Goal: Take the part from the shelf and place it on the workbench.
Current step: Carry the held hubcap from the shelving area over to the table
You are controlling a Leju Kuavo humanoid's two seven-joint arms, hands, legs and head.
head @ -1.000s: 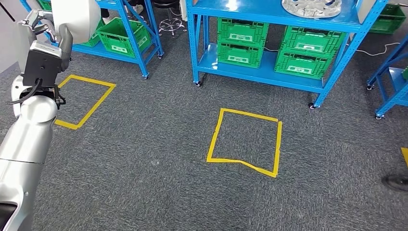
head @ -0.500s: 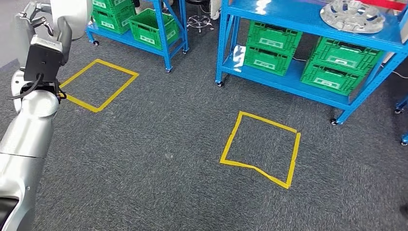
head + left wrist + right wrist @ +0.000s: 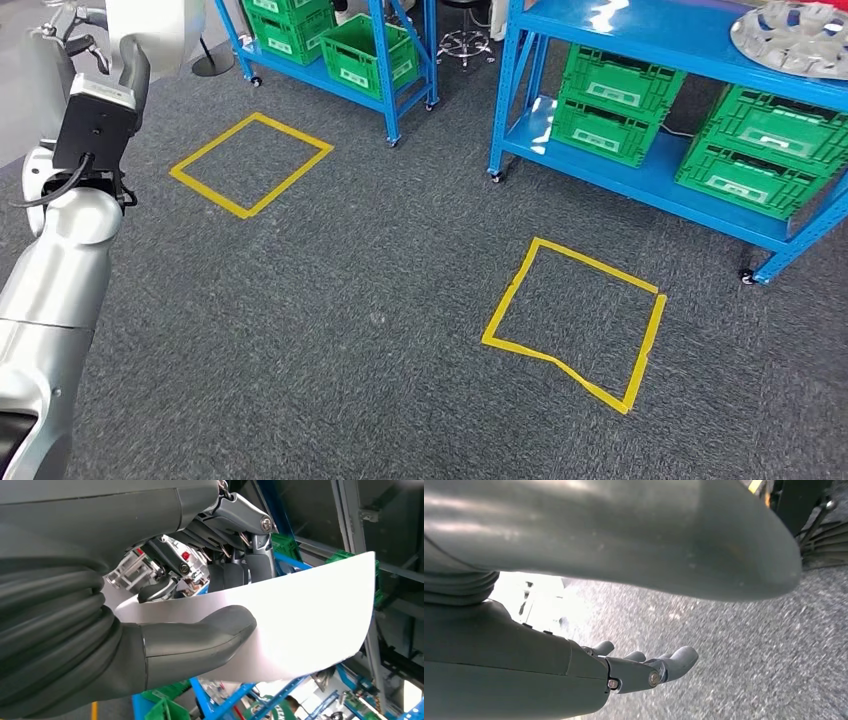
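Head view: the left hand (image 3: 75, 25) is raised high, holding the white part (image 3: 150, 30) at its edge.

Left wrist view: thumb over one face and fingers (image 3: 235, 572) behind pinch the part (image 3: 305, 620). It looks thin, smooth, light and probably slippery; an edge grip should suit.

Right wrist view: the right hand (image 3: 644, 670) hangs over carpet, fingers loosely extended, holding nothing.

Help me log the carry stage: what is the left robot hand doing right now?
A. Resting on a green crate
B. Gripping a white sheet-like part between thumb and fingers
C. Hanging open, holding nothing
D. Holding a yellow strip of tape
B: in the left wrist view the left robot hand clamps the white part, thumb on one face and dark fingers behind it.
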